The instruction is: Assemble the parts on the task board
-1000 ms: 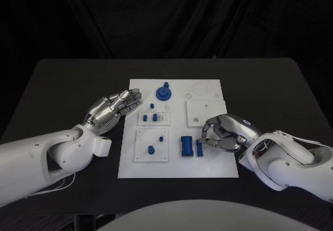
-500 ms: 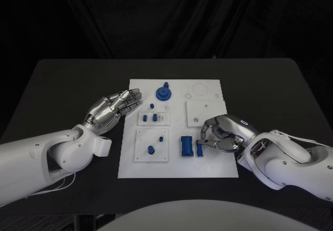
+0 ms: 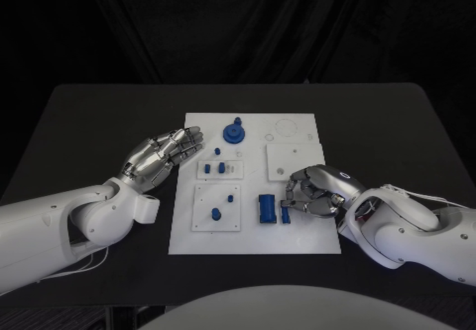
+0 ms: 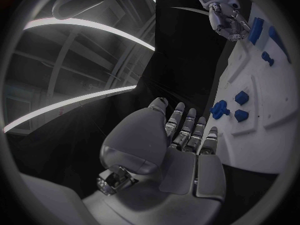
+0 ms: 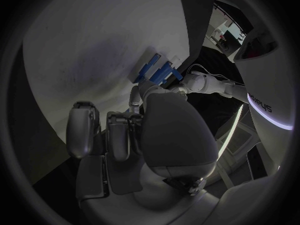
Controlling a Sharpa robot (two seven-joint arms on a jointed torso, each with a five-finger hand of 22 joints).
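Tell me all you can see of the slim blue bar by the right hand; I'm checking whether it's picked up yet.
The slim blue bar is a narrow, plastic-looking piece lying lengthwise on the white task board, close beside a wider blue block. The right hand is curled over its far end with fingertips at it; whether they grip it cannot be told. It looks flat, not lifted.

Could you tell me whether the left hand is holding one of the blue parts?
No, the left hand lies open beside the task board, fingers spread, holding nothing.

Task board (image 3: pixel 253 237) sits mid-table (image 3: pixel 89 124). My left hand (image 3: pixel 159 159) at its left edge, my right hand (image 3: pixel 316 191) over its right side.
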